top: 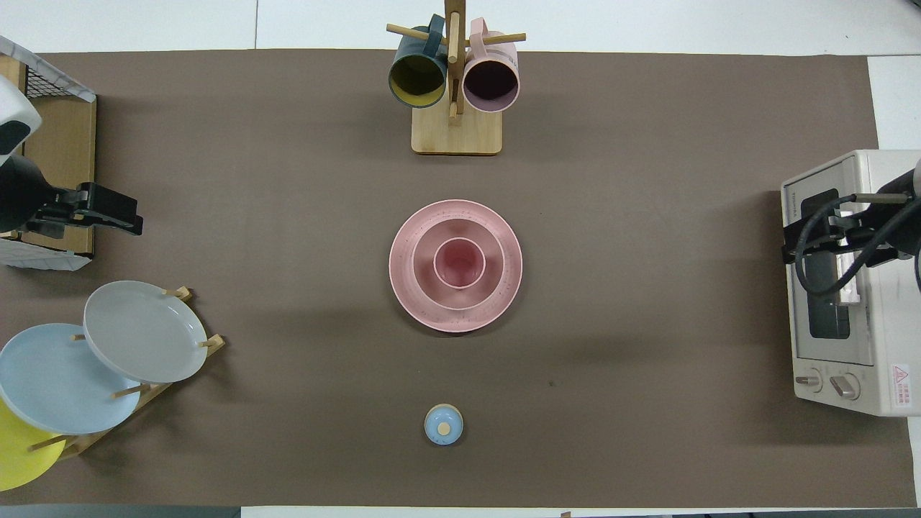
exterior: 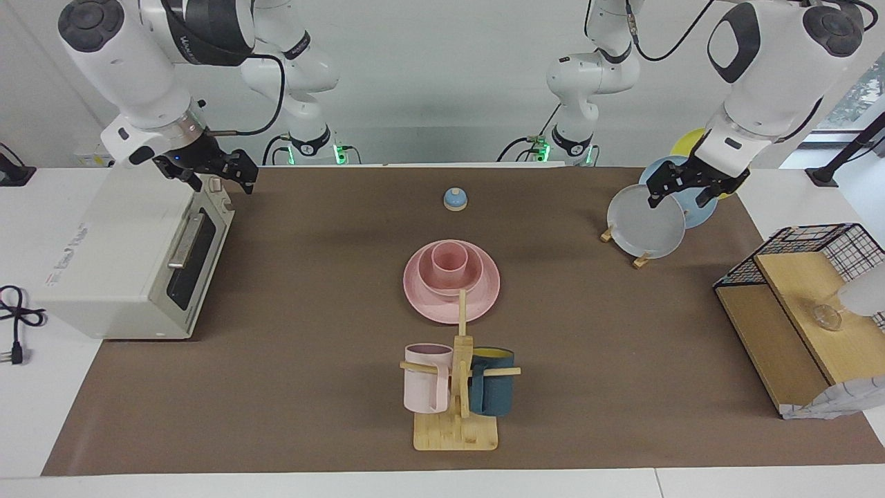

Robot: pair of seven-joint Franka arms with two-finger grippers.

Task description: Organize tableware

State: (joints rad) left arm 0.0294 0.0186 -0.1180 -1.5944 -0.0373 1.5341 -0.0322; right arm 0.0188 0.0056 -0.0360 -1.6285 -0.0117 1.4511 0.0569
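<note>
The pink plate (exterior: 484,297) lies at the middle of the table. The pink bowl (exterior: 425,273) sits on it and the pink cup (exterior: 449,259) stands upright in the bowl. The overhead view shows the same stack: plate (top: 504,288), bowl (top: 424,252), cup (top: 459,262). My left gripper (exterior: 681,197) hangs open and empty near the wire-and-wood shelf at the left arm's end; it also shows in the overhead view (top: 119,212). My right gripper (exterior: 222,183) hangs open and empty over the toaster oven's front edge, also seen from overhead (top: 820,241). Both are far from the stack.
A wooden mug tree (exterior: 456,422) with a pale pink and a dark teal mug stands farther from the robots than the stack. A rack holds grey (exterior: 646,221), blue and yellow plates. There are also a toaster oven (exterior: 124,263), a wire-and-wood shelf (exterior: 795,311) and a small blue bell (exterior: 455,199).
</note>
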